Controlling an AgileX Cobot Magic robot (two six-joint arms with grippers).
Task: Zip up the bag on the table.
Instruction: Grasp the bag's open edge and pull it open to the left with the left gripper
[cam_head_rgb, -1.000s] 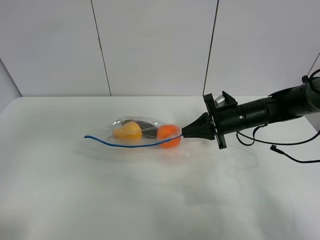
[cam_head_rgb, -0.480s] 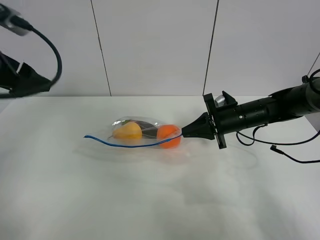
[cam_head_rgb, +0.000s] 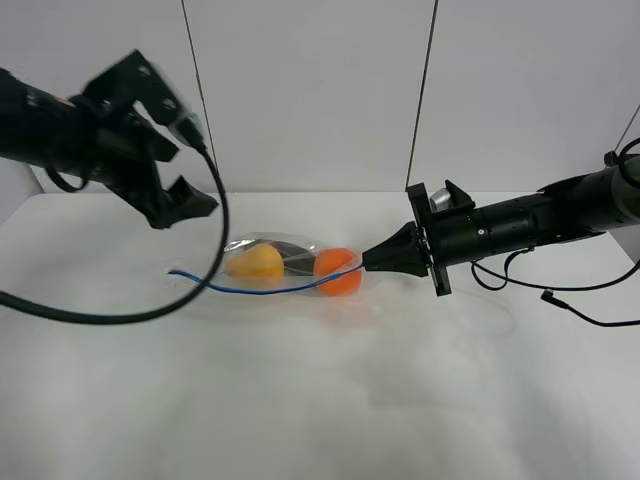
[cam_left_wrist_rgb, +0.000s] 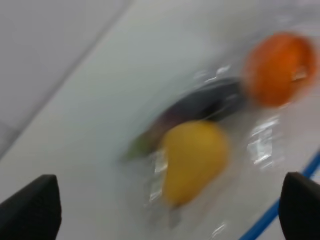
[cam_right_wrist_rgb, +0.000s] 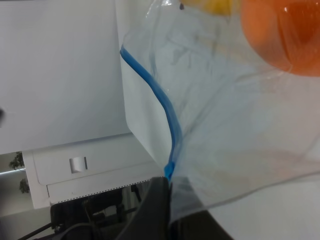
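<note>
Right pincer is clamped shut on the zip bag at its zipper-strip end; left pincer hangs wide open, empty, above the tabletop.

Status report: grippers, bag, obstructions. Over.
Right gripper shut on the bag at its zipper corner. Left gripper open, empty, hovering above the other end. Bag on the table; left arm's cable hangs near it.

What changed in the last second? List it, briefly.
The left gripper swung in from the left toward the bag and hangs near its left end, jaws open, holding nothing. The right gripper stayed shut on the bag's right end; the bag did not shift on the table.
</note>
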